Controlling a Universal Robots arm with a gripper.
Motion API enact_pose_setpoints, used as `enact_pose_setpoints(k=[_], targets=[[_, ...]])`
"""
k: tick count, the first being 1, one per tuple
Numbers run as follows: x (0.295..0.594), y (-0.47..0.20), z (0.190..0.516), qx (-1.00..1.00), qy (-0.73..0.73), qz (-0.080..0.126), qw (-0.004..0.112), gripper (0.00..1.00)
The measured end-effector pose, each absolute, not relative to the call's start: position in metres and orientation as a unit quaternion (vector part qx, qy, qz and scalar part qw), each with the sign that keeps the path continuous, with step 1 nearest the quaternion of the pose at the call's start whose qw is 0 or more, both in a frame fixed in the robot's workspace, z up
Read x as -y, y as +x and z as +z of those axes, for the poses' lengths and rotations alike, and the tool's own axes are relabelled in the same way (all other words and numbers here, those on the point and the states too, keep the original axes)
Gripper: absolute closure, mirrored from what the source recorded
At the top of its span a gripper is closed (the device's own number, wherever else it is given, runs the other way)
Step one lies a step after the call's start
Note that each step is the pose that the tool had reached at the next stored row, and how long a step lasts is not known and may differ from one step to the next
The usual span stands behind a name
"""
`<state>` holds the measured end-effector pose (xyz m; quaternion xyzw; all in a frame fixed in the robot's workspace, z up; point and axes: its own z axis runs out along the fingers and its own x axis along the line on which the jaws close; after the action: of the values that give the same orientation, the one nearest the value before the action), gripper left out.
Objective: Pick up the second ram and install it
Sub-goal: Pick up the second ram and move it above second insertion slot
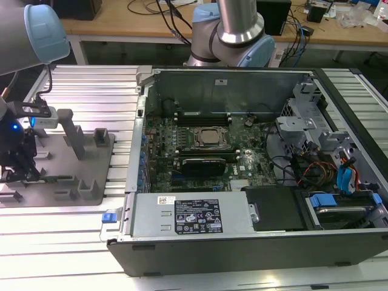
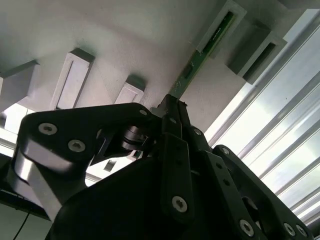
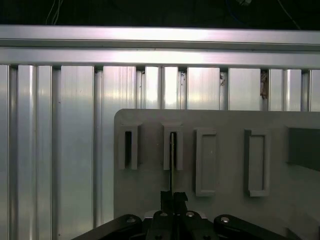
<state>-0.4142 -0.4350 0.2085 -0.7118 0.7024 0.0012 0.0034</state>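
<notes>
The arm reaches down at the exterior view's left, its gripper [image 1: 19, 171] vertical over the grey fixture plate [image 1: 91, 167]. Its fingertips [image 3: 173, 197] are pinched onto the second ram [image 2: 193, 66], which stands on edge in slots near the plate's edge.

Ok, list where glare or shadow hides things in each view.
Exterior view: glare washes out the slats at that view's lower left; the case interior is dim. Second wrist view: the slats blow out white, and the gripper is a dark foreground mass against the ram. First wrist view: a glare band runs along the rail; the ram shows as a thin dark line.
</notes>
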Motion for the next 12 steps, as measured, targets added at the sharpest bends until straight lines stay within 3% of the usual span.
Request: enact_pose_setpoints(k=[12], targets=[[0.435, -0.4142, 0.2083, -0.705, -0.709, 0.001, 0.003, 0.91]])
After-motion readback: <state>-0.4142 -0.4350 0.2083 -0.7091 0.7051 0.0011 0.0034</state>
